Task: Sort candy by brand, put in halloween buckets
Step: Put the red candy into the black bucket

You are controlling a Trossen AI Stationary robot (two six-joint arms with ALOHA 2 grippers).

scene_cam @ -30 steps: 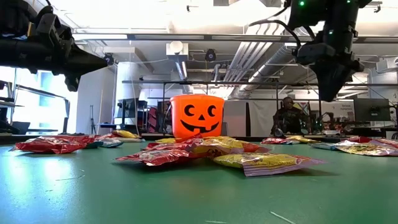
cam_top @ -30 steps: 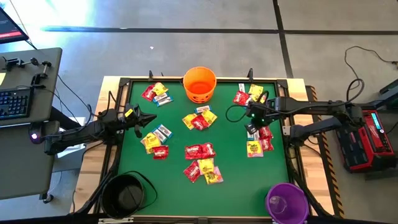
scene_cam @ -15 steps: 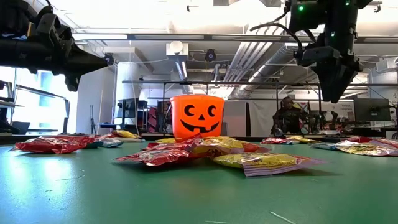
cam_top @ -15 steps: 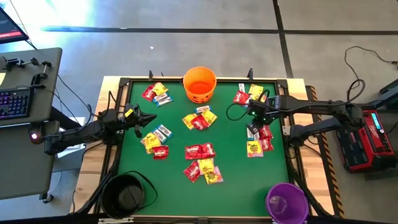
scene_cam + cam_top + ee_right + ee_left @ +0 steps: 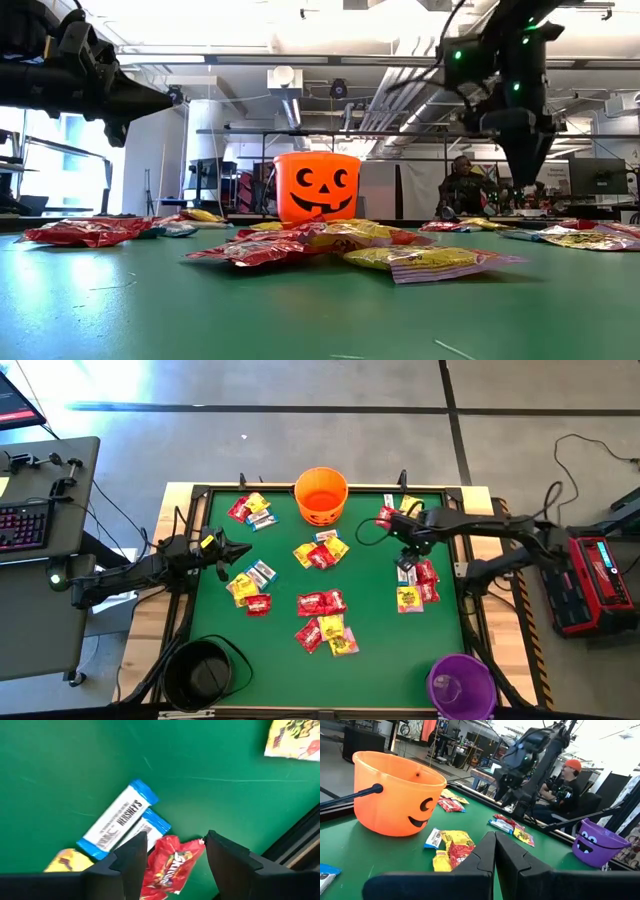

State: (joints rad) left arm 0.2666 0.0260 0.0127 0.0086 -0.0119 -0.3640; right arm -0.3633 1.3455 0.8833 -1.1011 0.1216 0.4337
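Candy packets in red, yellow and white-with-blue lie in clusters on the green table. The orange bucket (image 5: 321, 495) stands at the far edge, the black bucket (image 5: 200, 672) at the near left corner and the purple bucket (image 5: 460, 685) at the near right. My right gripper (image 5: 176, 839) points down, open, above the right-hand cluster, clear of the table in the low view (image 5: 522, 172). Below its gap lies a red packet (image 5: 172, 865), beside two white-and-blue packets (image 5: 117, 820). My left gripper (image 5: 243, 550) waits shut and level at the table's left.
More packets lie near the right gripper: a yellow one (image 5: 65, 861) and another yellow one (image 5: 292, 740) farther off. The table's black frame rail (image 5: 295, 845) runs close to the red packet. A central pile (image 5: 322, 615) lies between the arms. A person (image 5: 462, 190) sits beyond the far edge.
My right gripper has sunk toward the candy on the table's right and shifted a little toward the table's far edge, while rolling about its own pointing line. No candy has moved.
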